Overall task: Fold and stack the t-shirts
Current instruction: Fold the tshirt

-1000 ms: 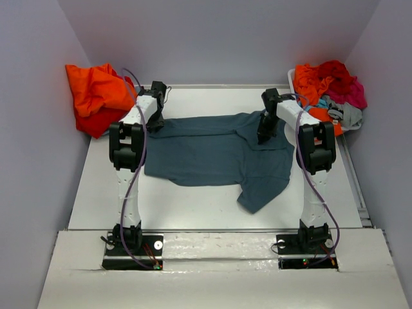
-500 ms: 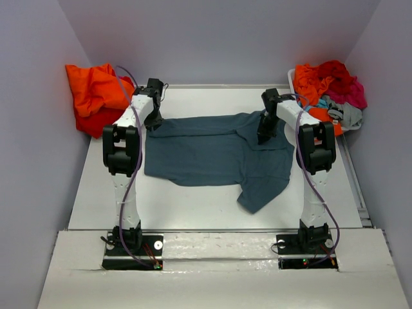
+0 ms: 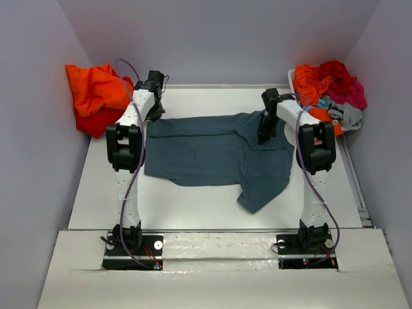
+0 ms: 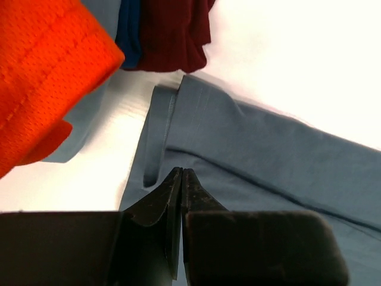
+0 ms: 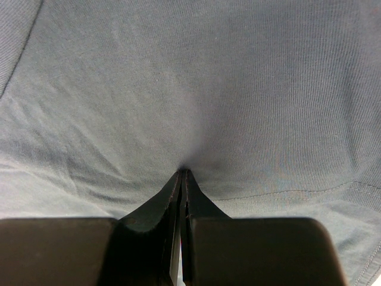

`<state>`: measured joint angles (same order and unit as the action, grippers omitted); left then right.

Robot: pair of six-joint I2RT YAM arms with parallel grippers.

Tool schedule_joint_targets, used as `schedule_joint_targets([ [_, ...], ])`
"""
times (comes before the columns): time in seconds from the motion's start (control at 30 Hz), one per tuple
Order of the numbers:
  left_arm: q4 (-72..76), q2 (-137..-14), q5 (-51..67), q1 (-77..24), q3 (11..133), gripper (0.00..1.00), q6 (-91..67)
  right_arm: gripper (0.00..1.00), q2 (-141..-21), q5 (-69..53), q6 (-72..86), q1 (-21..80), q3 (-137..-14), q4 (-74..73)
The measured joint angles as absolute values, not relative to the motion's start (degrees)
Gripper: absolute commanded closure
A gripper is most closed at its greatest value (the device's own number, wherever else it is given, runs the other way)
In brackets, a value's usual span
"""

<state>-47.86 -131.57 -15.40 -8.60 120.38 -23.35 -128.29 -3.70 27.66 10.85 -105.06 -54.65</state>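
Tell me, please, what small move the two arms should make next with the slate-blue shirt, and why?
Probably open the left and lower it to the cloth, keeping the right still: the left tool is shut on nothing, and the right tool looks shut on the far side of the slate-blue shirt, which lies spread out, so the left needs a grip before both can start a fold.

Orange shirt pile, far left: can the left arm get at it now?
Probably yes: the orange pile lies close beside the left gripper with nothing between, and its jaws, though shut, hold nothing.
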Motion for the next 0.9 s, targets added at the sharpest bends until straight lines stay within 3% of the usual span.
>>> schedule_joint_targets([
  [0.9,-48.12,-136.46,-15.07,-8.60,122.32,0.85,-22.52,0.92,-124.29,-5.82,27.24,10.98,-97.38,-55.33],
])
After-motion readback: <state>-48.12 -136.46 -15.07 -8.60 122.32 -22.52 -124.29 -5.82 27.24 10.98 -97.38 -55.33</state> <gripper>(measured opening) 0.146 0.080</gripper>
